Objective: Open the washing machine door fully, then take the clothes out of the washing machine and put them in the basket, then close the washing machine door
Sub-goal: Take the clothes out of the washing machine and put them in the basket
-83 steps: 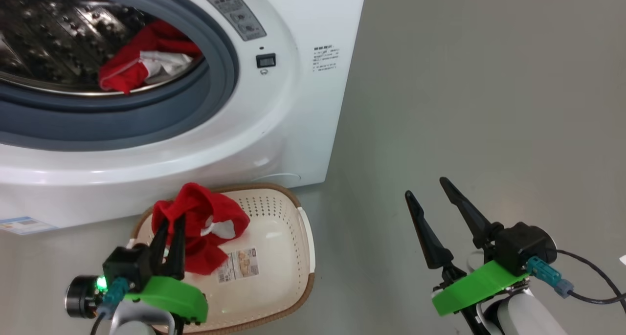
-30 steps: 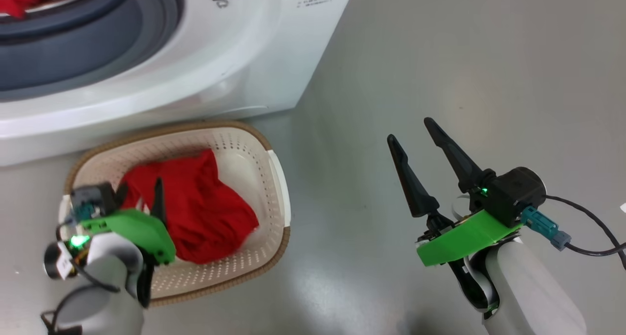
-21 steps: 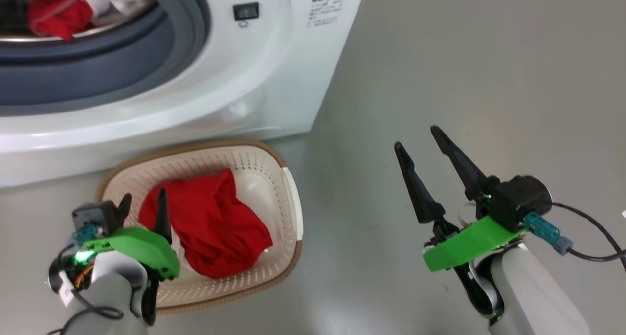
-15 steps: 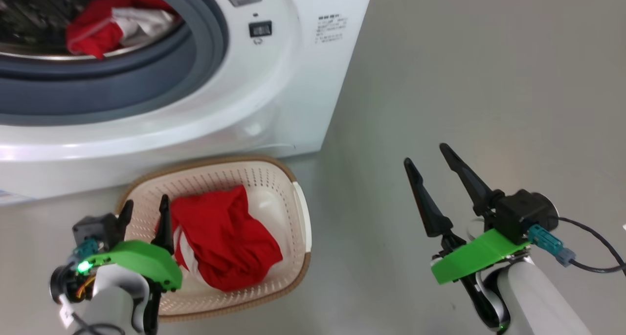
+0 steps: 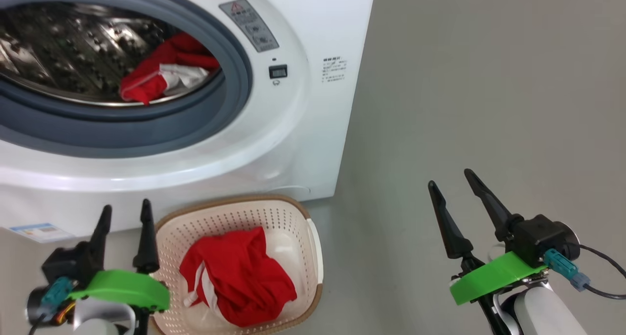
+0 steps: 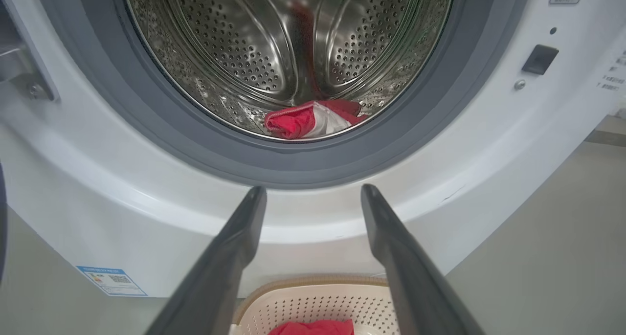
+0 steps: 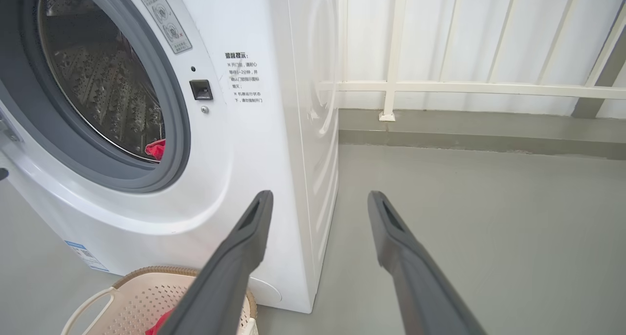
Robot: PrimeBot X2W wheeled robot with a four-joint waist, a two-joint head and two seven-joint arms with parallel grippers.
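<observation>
The washing machine [image 5: 293,129] takes up the upper left of the head view, drum mouth uncovered, a red and white garment [image 5: 161,76] at the drum's front edge. Below it, bottom centre, the basket [image 5: 234,216] holds a red garment [image 5: 239,281]. My left gripper [image 5: 125,205], lower left, and right gripper [image 5: 450,177], lower right, are spread apart, holding nothing

Clearances at the washing machine [image 5: 313,129] and the basket [image 5: 244,217].
The drum mouth [image 6: 288,46] stands unblocked inside its grey rubber ring [image 6: 303,166], with a red garment [image 5: 156,78] at the lower lip. The basket's top is open, just beside the machine's front, and bare floor [image 5: 489,105] spreads rightward.
</observation>
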